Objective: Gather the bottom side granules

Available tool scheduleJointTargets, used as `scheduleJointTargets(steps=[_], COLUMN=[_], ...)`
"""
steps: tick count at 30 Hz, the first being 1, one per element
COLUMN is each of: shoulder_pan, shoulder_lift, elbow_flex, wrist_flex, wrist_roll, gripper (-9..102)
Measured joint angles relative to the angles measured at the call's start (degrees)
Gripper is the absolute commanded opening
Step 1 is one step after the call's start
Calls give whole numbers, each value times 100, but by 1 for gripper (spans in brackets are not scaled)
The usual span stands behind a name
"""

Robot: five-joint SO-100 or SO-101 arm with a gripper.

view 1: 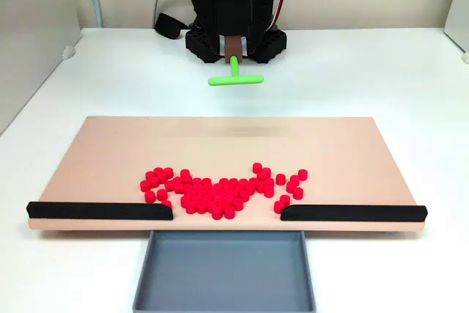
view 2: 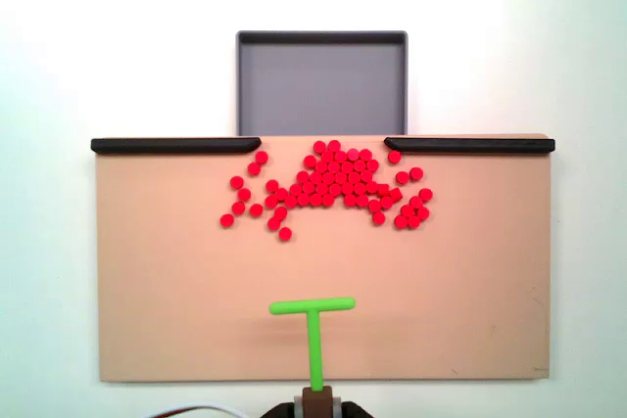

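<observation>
Here, granules (view 2: 328, 183) on tan board (view 2: 176, 291); white table (view 1: 366, 71)

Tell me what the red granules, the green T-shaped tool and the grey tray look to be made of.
The granules: probably plastic or foam, uniformly bright red and matte, without glints. The green T-shaped tool: likely moulded or printed plastic, evenly coloured with a slight sheen on its bar. The grey tray: looks like matte plastic, thin straight walls, flat even colour. None can be settled from looks alone.
</observation>
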Motion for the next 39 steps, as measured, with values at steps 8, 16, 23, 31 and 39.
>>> scheduleJointTargets(steps=[8, 16, 23, 31, 39], shoulder_pan=[-53, -53, -53, -62, -114], shoulder_lift=[-149, -149, -149, -149, -149], elbow_flex=[0, 0, 0, 0, 0], wrist_flex=[0, 0, 0, 0, 0], wrist_roll=[220, 220, 220, 202, 202], gripper=[0, 0, 0, 0, 0])
